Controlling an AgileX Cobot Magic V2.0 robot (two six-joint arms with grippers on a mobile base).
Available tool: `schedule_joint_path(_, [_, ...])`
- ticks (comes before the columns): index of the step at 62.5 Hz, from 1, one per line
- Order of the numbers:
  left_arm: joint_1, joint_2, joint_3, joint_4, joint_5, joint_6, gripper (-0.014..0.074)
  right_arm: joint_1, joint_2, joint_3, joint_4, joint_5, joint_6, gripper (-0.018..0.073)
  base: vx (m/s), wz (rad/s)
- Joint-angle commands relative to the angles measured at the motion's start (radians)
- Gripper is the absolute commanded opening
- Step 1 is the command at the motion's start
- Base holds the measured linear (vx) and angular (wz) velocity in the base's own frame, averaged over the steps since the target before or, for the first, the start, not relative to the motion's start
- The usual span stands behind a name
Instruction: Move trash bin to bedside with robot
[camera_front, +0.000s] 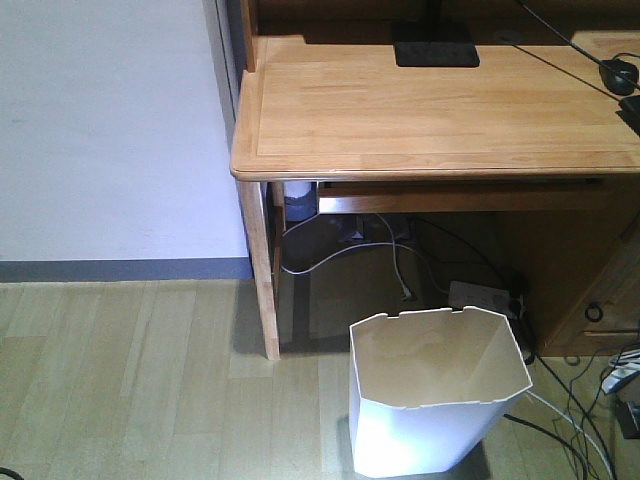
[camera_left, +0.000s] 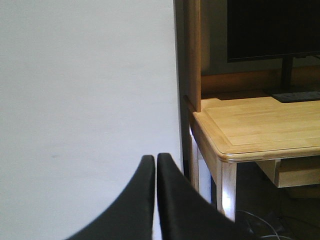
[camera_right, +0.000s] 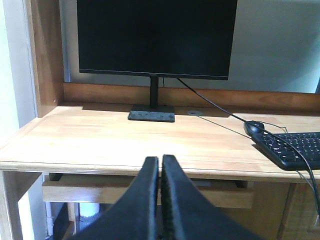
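Observation:
The white trash bin (camera_front: 437, 390) stands upright on the wood floor at the lower right of the front view, just in front of the desk, with its cream inside showing and nothing in it. No gripper shows in that view. In the left wrist view my left gripper (camera_left: 156, 159) is shut on nothing, held in the air before the pale wall, left of the desk's corner. In the right wrist view my right gripper (camera_right: 160, 161) is shut and holds nothing, higher than the desk's front edge. The bedside is out of view.
A light wooden desk (camera_front: 430, 110) fills the upper right, its leg (camera_front: 262, 270) left of the bin. On it stand a monitor (camera_right: 155, 37), a keyboard (camera_right: 292, 147) and a mouse (camera_right: 254, 128). Cables and a power strip (camera_front: 485, 297) lie under the desk. A white wall (camera_front: 100, 130) is at left.

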Motion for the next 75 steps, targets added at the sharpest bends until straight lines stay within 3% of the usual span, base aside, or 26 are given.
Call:
schedule_joint_path(1, [-0.003, -0.007, 0.012, -0.01, -0.074, -0.014, -0.0006, -0.004, -0.009, 0.001, -0.003, -0.073, -0.001, -0.0008, 0.0, 0.0])
schedule_joint_path(62, [-0.003, -0.007, 0.012, -0.01, -0.074, -0.014, -0.0006, -0.004, -0.009, 0.0, 0.0, -0.094, 0.0, -0.0008, 0.0, 0.0])
schedule_joint_path(75, [-0.003, -0.007, 0.012, -0.01, -0.074, -0.014, -0.0006, -0.004, 0.03, -0.078, 0.002, -0.075, -0.004, -0.0008, 0.0, 0.0])
